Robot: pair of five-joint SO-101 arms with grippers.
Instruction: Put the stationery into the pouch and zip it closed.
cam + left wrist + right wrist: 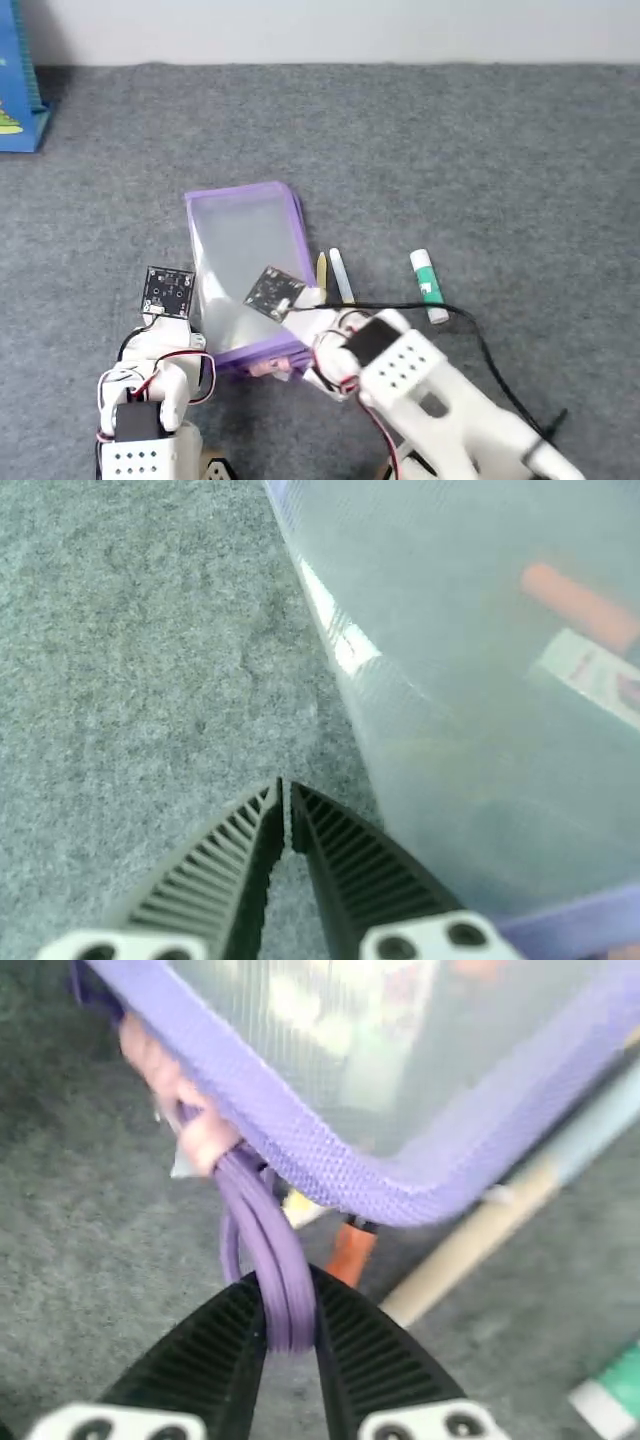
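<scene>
The purple pouch (245, 260) lies flat on the grey mat (450, 150) with its clear face up, its near end between the two arms. The right claw (288, 1285) is pinched tight on the pouch's purple strap (255, 1210), which loops off a pink tab (170, 1090) at the near corner of the pouch. The left claw (285, 792) sits low over the mat just beside the pouch's long edge, its fingers drawn almost together with nothing between them. Through the clear face I can make out an orange thing (580, 605) and a white one (590, 670) inside. A yellow pen (321, 270) and a pale blue pen (341, 275) lie side by side on the mat right against the pouch's other long edge, and a green and white glue stick (428, 285) lies farther out on that side. A blue box (15, 90) stands at the far corner.
</scene>
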